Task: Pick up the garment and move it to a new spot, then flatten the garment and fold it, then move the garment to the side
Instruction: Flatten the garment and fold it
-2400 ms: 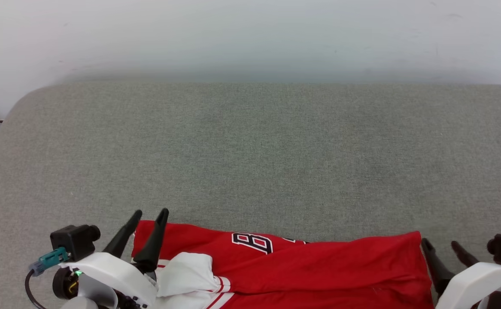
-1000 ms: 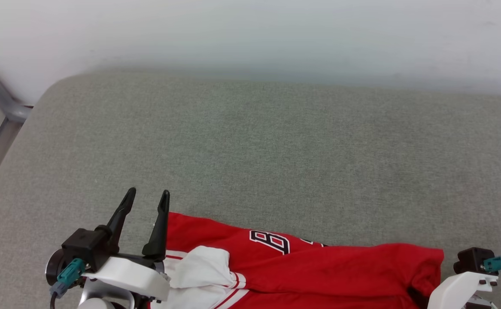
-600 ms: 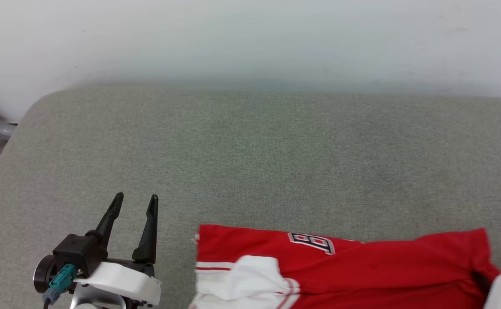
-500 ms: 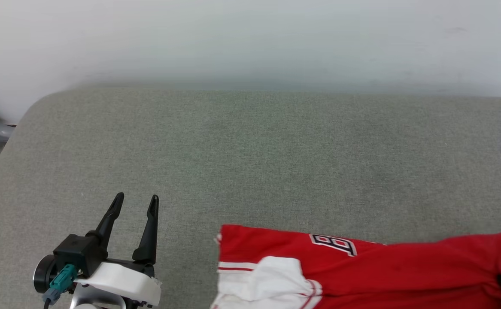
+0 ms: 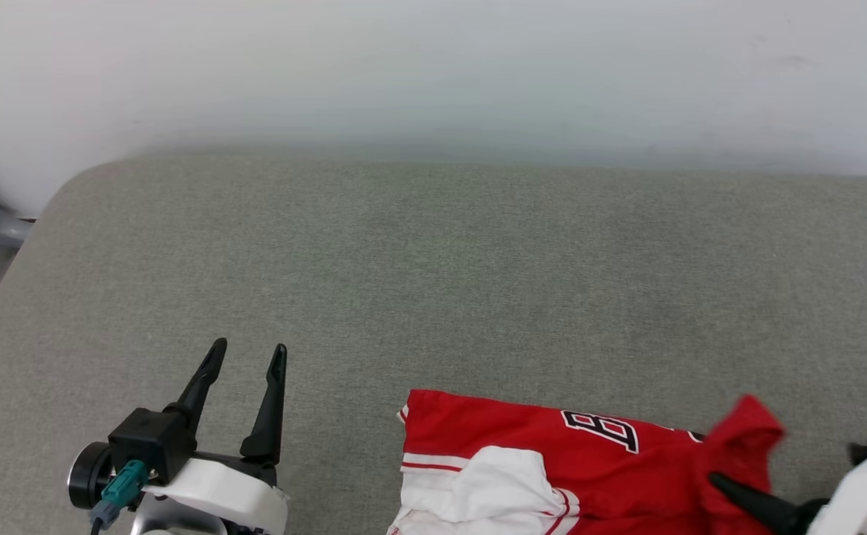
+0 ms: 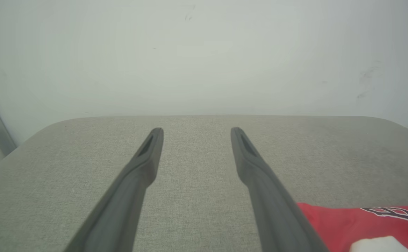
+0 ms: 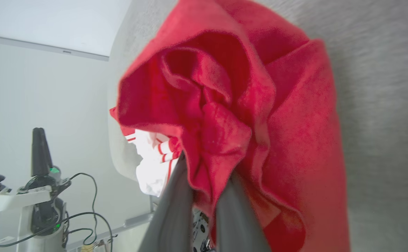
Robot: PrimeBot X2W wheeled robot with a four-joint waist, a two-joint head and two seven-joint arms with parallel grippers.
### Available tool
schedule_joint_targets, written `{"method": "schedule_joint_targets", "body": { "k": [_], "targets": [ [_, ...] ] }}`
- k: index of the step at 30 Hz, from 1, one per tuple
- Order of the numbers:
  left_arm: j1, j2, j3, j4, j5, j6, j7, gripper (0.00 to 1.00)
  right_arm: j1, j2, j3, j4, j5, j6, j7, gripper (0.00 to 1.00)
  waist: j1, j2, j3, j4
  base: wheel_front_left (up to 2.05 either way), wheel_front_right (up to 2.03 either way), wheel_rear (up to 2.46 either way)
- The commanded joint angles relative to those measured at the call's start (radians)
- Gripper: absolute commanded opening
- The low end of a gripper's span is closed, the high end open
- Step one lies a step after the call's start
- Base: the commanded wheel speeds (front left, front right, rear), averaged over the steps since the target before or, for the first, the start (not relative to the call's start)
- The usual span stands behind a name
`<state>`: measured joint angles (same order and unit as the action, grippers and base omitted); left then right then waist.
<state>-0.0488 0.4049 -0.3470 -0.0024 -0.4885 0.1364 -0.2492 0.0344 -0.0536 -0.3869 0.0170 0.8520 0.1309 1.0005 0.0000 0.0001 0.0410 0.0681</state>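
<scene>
The step in hand looks like the folding of the red basketball-style jersey with white sleeve panels and black white-edged lettering (image 5: 552,461), which lies at the lower right of the head view on the grey woven-cloth padded surface (image 5: 433,282), its lower part cut off by the bottom edge. The right gripper (image 7: 205,189) has its two dark fingers closed tight on a bunched red end of it, raised off the surface at the far lower right. The left gripper (image 5: 249,348) stands at the lower left, well apart from the cloth, fingers spread with nothing between them. To do this well I would lift before travelling, so the trailing cloth is not dragged into creases, keep the pinch firm (only one bunch is held), and perhaps bring the free gripper to the white-sleeved end. The jersey's long axis runs left to right across the frame, dipping slightly rightward, sleeve end left, pinched end right.
</scene>
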Motion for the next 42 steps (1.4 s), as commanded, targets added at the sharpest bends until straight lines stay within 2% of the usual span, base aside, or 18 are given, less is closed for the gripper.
{"method": "schedule_joint_targets", "body": {
  "k": [1,5,11,17,21,22,23,24,28,35,39,42],
  "targets": [
    [-0.001,-0.002,-0.006,-0.003,-0.003,0.001,0.004,1.00,0.004,0.005,0.047,0.019,0.101,0.000,-0.003,0.00,0.0000,-0.0001,0.000,0.012,0.00,0.00,0.00],
    [-0.018,-0.010,-0.018,0.002,-0.007,-0.004,0.016,1.00,-0.003,0.004,0.174,0.056,0.262,0.000,-0.047,0.00,0.0000,-0.0001,0.005,0.033,0.00,0.00,0.00],
    [-0.052,-0.021,-0.032,0.015,-0.010,-0.019,0.020,1.00,-0.069,0.004,0.403,0.126,0.383,0.000,-0.148,0.00,0.0000,-0.0001,0.034,0.069,0.00,0.00,0.00],
    [-0.092,-0.037,-0.041,0.034,-0.013,-0.036,0.010,1.00,-0.154,0.003,0.596,0.203,0.429,0.000,-0.264,0.00,0.0000,-0.0001,0.077,0.108,0.00,0.00,0.00],
    [-0.108,-0.047,-0.038,0.052,-0.014,-0.046,0.002,1.00,-0.196,0.003,0.664,0.273,0.392,0.000,-0.333,0.00,0.0000,-0.0001,0.101,0.122,0.00,0.00,0.00],
    [-0.111,-0.050,-0.037,0.056,-0.015,-0.049,0.000,1.00,-0.203,0.003,0.674,0.290,0.385,0.000,-0.347,0.11,0.0000,-0.0001,0.105,0.124,0.00,0.00,0.00],
    [-0.114,-0.052,-0.036,0.059,-0.015,-0.048,-0.001,1.00,-0.209,0.003,0.682,0.303,0.381,0.000,-0.361,0.45,0.0000,-0.0001,0.107,0.125,0.00,0.00,0.00],
    [-0.115,-0.053,-0.034,0.064,-0.014,-0.052,-0.004,1.00,-0.213,0.003,0.688,0.311,0.379,0.000,-0.374,1.00,0.0000,-0.0001,0.109,0.125,0.00,0.00,0.00],
    [-0.117,-0.058,-0.029,0.080,-0.011,-0.057,-0.010,1.00,-0.222,0.003,0.721,0.304,0.391,0.000,-0.400,1.00,0.0000,-0.0001,0.107,0.119,0.00,0.00,0.00],
    [-0.109,-0.057,-0.024,0.094,-0.007,-0.063,-0.012,1.00,-0.213,-0.018,0.782,0.169,0.316,0.000,-0.448,1.00,0.0000,-0.0001,0.078,0.090,0.00,0.00,0.00],
    [-0.097,-0.055,-0.021,0.096,-0.006,-0.056,-0.013,1.00,-0.193,-0.066,0.794,0.090,0.194,0.000,-0.516,1.00,0.0000,-0.0001,0.061,0.070,0.00,0.00,0.00],
    [-0.086,-0.052,-0.018,0.096,-0.006,-0.049,-0.013,1.00,-0.182,-0.096,0.749,0.069,0.049,0.000,-0.599,1.00,0.0000,-0.0001,0.049,0.055,0.00,0.00,0.00]
  ]
}}
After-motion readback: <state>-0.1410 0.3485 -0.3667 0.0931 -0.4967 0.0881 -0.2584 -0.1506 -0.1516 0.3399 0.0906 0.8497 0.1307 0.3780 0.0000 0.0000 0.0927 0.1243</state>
